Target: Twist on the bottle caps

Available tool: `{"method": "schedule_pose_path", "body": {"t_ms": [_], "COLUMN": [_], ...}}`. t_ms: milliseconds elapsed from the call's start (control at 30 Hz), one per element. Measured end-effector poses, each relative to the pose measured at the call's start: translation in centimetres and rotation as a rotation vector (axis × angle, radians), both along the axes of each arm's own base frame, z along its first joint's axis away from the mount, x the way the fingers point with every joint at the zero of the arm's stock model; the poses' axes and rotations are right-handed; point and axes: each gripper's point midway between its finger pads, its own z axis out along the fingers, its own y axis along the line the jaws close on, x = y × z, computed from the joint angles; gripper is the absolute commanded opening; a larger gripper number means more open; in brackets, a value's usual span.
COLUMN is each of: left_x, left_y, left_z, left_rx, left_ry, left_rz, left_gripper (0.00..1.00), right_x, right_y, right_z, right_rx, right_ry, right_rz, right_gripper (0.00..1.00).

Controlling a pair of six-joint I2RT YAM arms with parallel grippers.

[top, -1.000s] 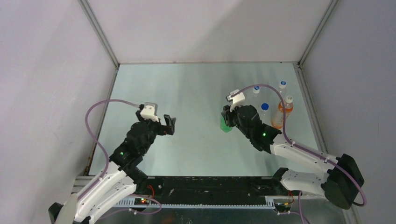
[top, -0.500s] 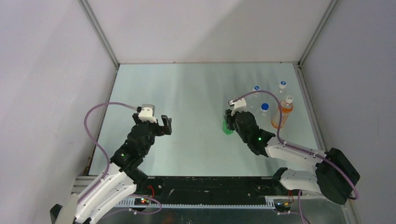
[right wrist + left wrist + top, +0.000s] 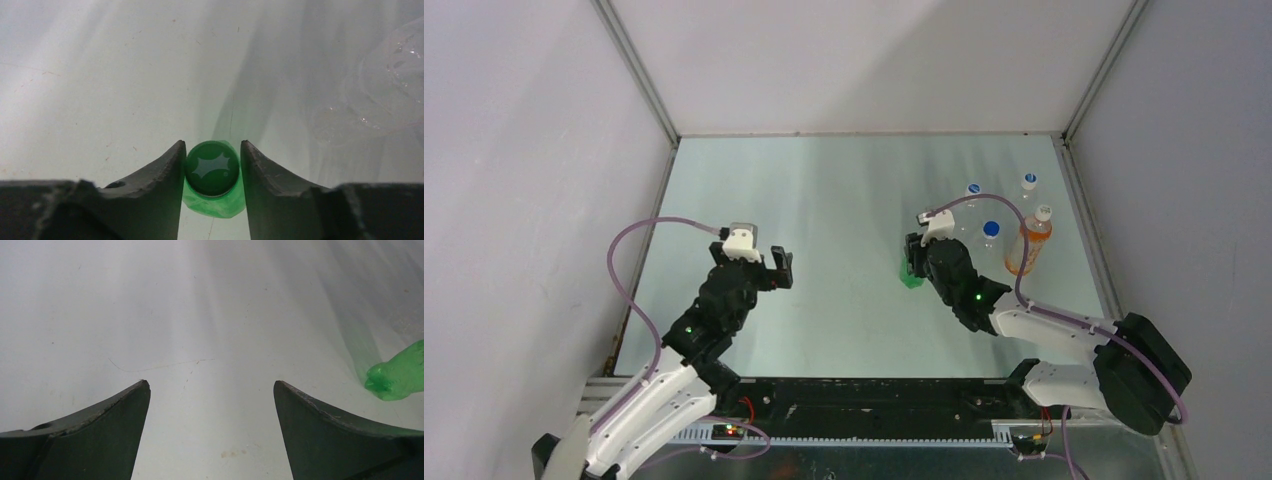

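A green bottle (image 3: 908, 275) stands upright mid-table with the green cap (image 3: 212, 167) on its neck. My right gripper (image 3: 913, 260) comes down from above and is opening around that cap (image 3: 212, 143), one finger on each side. The solid blue cap (image 3: 991, 229) sits on a clear bottle behind it. A white-and-blue cap (image 3: 973, 189) sits on another clear bottle. My left gripper (image 3: 782, 268) is open and empty over bare table (image 3: 211, 385). The green bottle's body shows at the right edge of the left wrist view (image 3: 397, 377).
An orange bottle (image 3: 1026, 248) with a plain white cap (image 3: 1043, 212) stands at the right, and a further capped clear bottle (image 3: 1029, 180) behind it. A clear bottle (image 3: 395, 85) lies close to my right gripper's right side. Walls enclose the table on three sides.
My right arm has shifted slightly nearer and settled lower over the green bottle's cap. My left gripper has barely moved.
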Motion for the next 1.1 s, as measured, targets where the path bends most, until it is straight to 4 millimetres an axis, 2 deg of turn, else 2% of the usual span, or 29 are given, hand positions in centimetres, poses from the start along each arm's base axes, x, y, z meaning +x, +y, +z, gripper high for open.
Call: {"method": "schedule_pose_path", "body": {"t_ms": [233,500,700,767,867,967,1100], "left_x": [0.1,0.1,0.0,-0.1,-0.4,-0.7,-2.0], "left_y": [0.0,0.0,0.1,0.3,1.0,2.0,4.1], "left_z": [0.0,0.0,0.1,0.3,2.5,6.9,13.5], "left_rx": [0.007,0.007,0.002,0.002,-0.006,-0.031,-0.072], "left_ry": [0.000,-0.001,-0.002,0.002,-0.020,-0.092,-0.225], "left_rz": [-0.002,-0.002,0.004,0.011,0.037,0.072,0.121], "left_gripper": [1.00,1.00,1.00,1.00,1.00,1.00,1.00], "right_x": [-0.1,-0.1,-0.9,-1.1,-1.3,-1.8,-3.6], "right_y": [0.0,0.1,-0.3,-0.4,-0.7,-2.3,-6.8], "right_z": [-0.1,0.0,1.5,3.0,7.8,13.4,20.2], "right_rx": [-0.004,-0.009,-0.001,0.004,0.053,0.125,0.199], "right_ry": [0.002,-0.001,-0.009,-0.013,-0.056,-0.125,-0.240], "right_rz": [0.004,0.015,0.029,0.030,0.023,-0.005,-0.093], "right_gripper": [0.65,0.88,0.98,0.99,0.99,0.99,0.99]}}
